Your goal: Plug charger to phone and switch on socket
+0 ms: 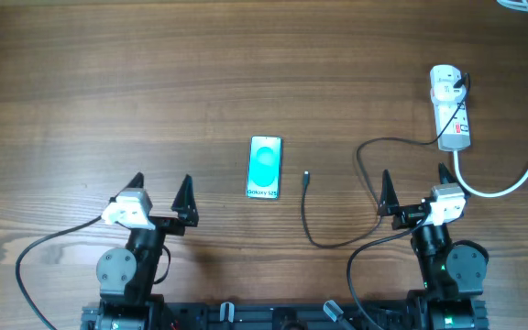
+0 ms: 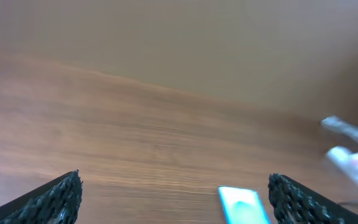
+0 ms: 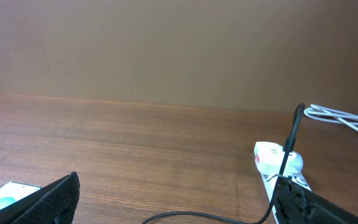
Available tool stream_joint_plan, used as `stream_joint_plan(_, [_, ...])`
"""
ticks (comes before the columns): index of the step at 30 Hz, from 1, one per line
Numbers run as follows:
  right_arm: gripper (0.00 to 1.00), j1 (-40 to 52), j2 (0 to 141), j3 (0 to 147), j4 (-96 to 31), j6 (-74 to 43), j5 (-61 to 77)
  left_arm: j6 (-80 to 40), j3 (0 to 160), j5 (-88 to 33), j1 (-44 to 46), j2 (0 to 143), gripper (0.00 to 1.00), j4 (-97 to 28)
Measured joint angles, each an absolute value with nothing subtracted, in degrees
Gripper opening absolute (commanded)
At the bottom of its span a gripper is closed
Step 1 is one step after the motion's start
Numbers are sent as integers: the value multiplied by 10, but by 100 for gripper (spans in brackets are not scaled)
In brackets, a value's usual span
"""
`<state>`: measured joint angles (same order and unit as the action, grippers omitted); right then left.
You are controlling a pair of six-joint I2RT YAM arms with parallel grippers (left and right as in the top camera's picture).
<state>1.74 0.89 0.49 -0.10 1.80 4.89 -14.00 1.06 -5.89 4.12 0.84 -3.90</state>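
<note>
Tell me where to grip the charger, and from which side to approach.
Probably just behind the connector tip of the charger, from above, fingers across the cable: it lies flat and straight there. The right gripper is nearer.

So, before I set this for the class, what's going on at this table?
Nothing is being handled yet. Both arms are above the near edge of the wooden table, the left gripper and right gripper open and empty. The small flat teal-screened smartphone lies between them. The thin black charger cable curls across the table, its connector tip lying beside the smartphone, not plugged in. The white plastic socket block with red markings sits far right.
</note>
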Motion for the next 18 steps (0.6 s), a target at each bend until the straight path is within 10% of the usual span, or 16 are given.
stream_joint_plan(18, [100,17,9,5,-1,18,49,-265,113,-134,41,39,100,140])
